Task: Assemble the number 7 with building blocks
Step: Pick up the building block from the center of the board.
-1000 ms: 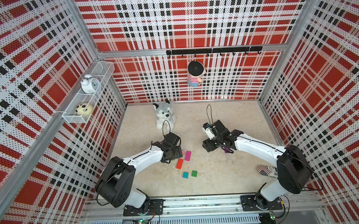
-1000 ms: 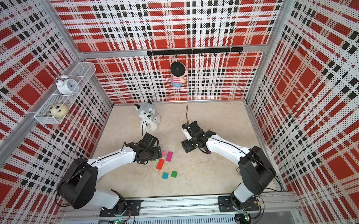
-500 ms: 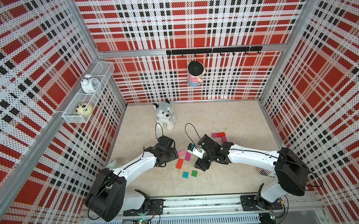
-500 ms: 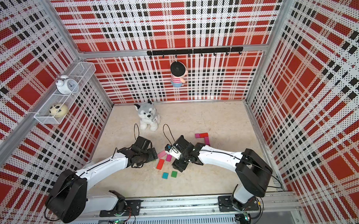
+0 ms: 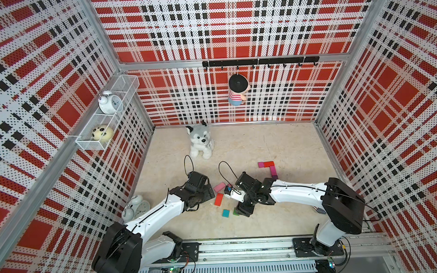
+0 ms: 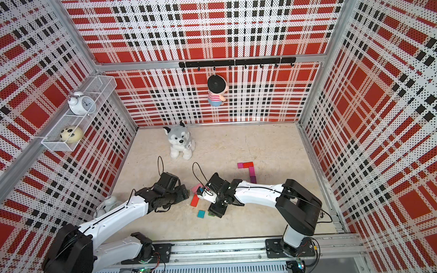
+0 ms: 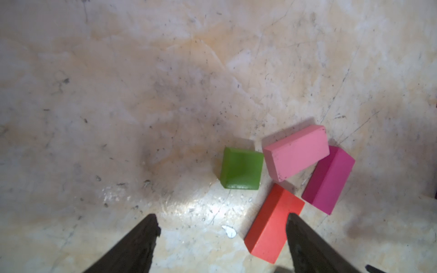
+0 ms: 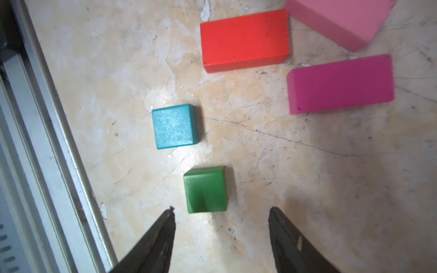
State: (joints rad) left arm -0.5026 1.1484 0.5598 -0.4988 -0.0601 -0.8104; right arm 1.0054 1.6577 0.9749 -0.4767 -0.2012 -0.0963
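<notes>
**Both top views.** The number 7 (image 5: 272, 170) lies partly built right of centre on the beige floor (image 5: 282, 145). Its short top bar is a magenta square and a red block. A magenta block and a purple block run down from the bar's right end, and the stem ends just above the right forearm in the frame.

**Loose blocks.** The remaining building blocks (image 6: 201, 213) lie at lower centre, between the two grippers. They are a pink block (image 5: 219, 186), a red-orange block (image 5: 218, 199), a teal square (image 5: 225, 213) and a dark green square (image 8: 205, 189). A magenta block (image 8: 340, 84) shows in the wrist views.

**Right gripper** (image 8: 222, 214). The jaws stand partly apart and empty. Their tips stop just short of the dark green square.

**Left gripper** (image 7: 222, 218). The jaws are spread wide and empty. One fingertip (image 7: 298, 227) overlaps the red-orange block in its wrist view; whether it touches the block cannot be told. A lighter green square (image 7: 241, 168) sits just beside the pink block there.
</notes>
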